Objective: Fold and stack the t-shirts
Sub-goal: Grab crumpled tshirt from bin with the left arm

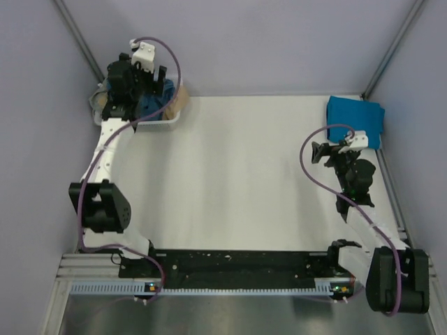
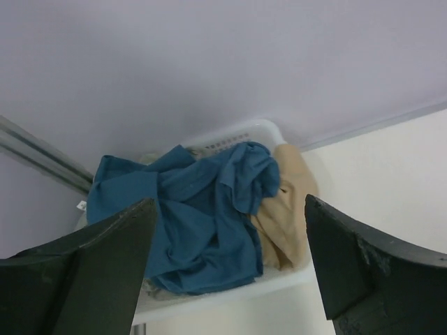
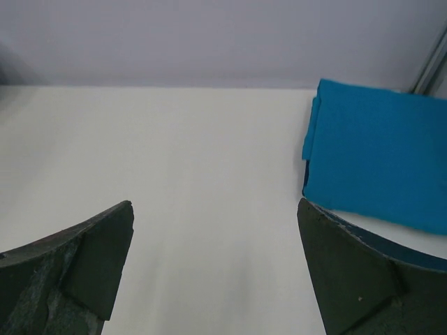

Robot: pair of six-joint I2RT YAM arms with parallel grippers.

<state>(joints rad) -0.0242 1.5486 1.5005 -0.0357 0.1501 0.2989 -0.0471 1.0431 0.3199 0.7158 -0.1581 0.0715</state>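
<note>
A crumpled dark teal-blue t-shirt (image 2: 199,216) lies in the white basket (image 2: 230,292) at the table's far left, with a tan t-shirt (image 2: 286,209) beside it. In the top view the teal shirt (image 1: 155,103) shows under my left gripper (image 1: 143,87), which hovers open high above the basket, holding nothing. A folded cyan-blue t-shirt (image 1: 356,120) lies flat at the far right corner; it also shows in the right wrist view (image 3: 377,160). My right gripper (image 1: 323,153) is open and empty above the bare table, left of and a little nearer than that shirt. A light grey shirt is partly visible under the teal one in the basket.
The white table (image 1: 244,174) is boxed in by pale walls with metal corner posts (image 1: 80,38). The basket (image 1: 167,120) sits against the far-left corner. The arms' base rail (image 1: 230,269) runs along the near edge.
</note>
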